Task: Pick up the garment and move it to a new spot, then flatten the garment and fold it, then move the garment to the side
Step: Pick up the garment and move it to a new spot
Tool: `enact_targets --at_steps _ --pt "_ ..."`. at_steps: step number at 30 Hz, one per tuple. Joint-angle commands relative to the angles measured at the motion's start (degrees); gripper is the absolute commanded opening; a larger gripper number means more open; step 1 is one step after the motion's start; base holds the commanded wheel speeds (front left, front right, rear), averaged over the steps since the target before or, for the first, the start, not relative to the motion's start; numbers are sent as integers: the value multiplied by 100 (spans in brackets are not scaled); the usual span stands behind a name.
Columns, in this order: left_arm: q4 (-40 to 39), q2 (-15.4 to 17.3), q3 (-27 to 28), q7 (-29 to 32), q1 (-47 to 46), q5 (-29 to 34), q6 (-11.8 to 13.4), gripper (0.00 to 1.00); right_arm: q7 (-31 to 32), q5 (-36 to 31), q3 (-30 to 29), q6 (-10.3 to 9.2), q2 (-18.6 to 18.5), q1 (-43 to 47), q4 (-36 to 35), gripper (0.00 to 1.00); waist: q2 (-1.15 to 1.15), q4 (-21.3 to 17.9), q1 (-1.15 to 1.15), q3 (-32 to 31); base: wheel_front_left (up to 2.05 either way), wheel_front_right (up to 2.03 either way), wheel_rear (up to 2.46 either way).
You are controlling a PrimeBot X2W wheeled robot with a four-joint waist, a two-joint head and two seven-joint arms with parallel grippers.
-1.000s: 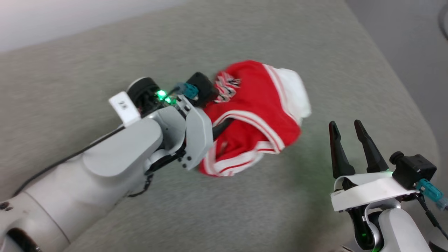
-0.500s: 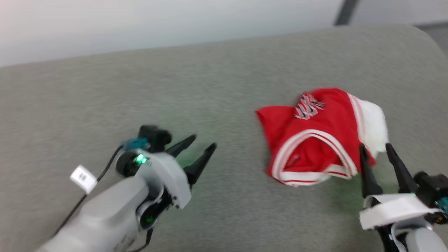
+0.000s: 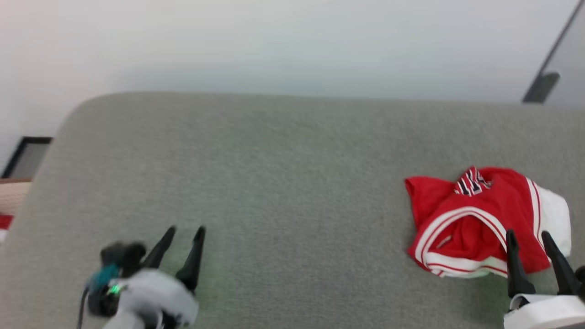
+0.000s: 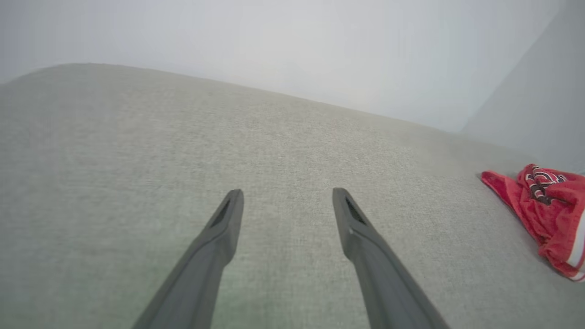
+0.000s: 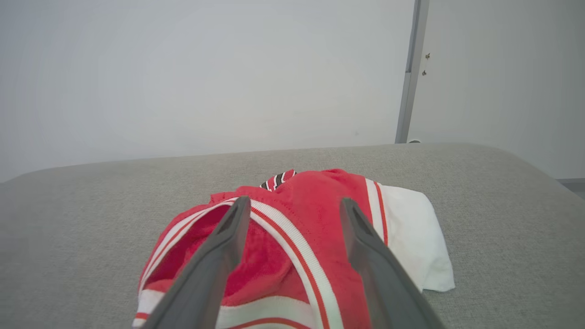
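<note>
writing: we read no word in the crumpled lettering (image 3: 470, 186) | count: one garment (image 3: 461, 228), two grippers | left gripper (image 3: 186, 228): jaws apart, empty | right gripper (image 3: 528, 234): jaws apart, empty, over garment's near edge | garment: heaped on worktop (image 3: 292, 183), right side

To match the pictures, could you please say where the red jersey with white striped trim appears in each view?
Head view: red jersey lower right, by the right gripper.
Left wrist view: red jersey at right edge.
Right wrist view: red jersey centre-bottom.
Shared landmark: grey fabric surface.
</note>
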Motion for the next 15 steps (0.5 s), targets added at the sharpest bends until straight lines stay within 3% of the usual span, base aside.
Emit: enact_targets --at_steps 1,7,15 --pt "-100 -33 150 0 166 173 28 100 -3 -18 -24 -8 -6 80 -16 100 0 363 -1 -385 0 0 0" --pt "-968 -342 1390 0 1272 1443 157 100 -3 1 -95 -8 11 198 -99 100 0 376 -1 -509 0 0 0" --pt "-1909 -727 2179 -1 1886 2514 -10 100 -2 67 -146 -8 -1 192 -290 100 0 314 -1 -610 0 0 0"
